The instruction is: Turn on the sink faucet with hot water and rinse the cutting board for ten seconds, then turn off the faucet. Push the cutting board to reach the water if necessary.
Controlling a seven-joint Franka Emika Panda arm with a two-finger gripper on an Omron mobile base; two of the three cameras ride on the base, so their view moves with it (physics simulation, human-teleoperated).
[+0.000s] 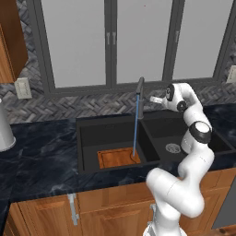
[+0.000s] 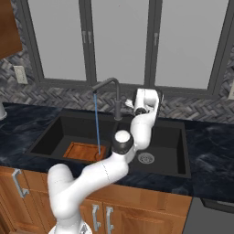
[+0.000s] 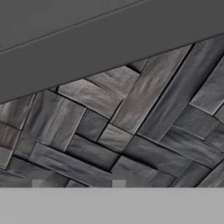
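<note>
The tall dark sink faucet [image 1: 139, 85] [image 2: 113, 85] stands behind the black double-basin sink [image 1: 92, 126] [image 2: 55, 132]. A thin blue stream of water [image 1: 135, 126] [image 2: 97, 123] falls from its spout onto the right end of the orange-brown cutting board [image 1: 115, 158] [image 2: 82, 150], which lies flat at the front of the large basin. My gripper [image 1: 156, 99] [image 2: 129, 105] hovers at the faucet's right side, just above the counter's back edge, pointing at the wall. Its fingers are too small to judge, and I cannot tell if they touch the faucet's stem. The hand view looks at grey herringbone tiles [image 3: 131, 127].
A round silver drain [image 1: 173, 148] [image 2: 145, 158] sits in the smaller basin. Dark marble counter [image 1: 41, 152] [image 2: 210, 141] runs both sides of the sink. A grey window sill [image 1: 110, 87] lies just above the hand. A white object [image 1: 4, 131] stands far left.
</note>
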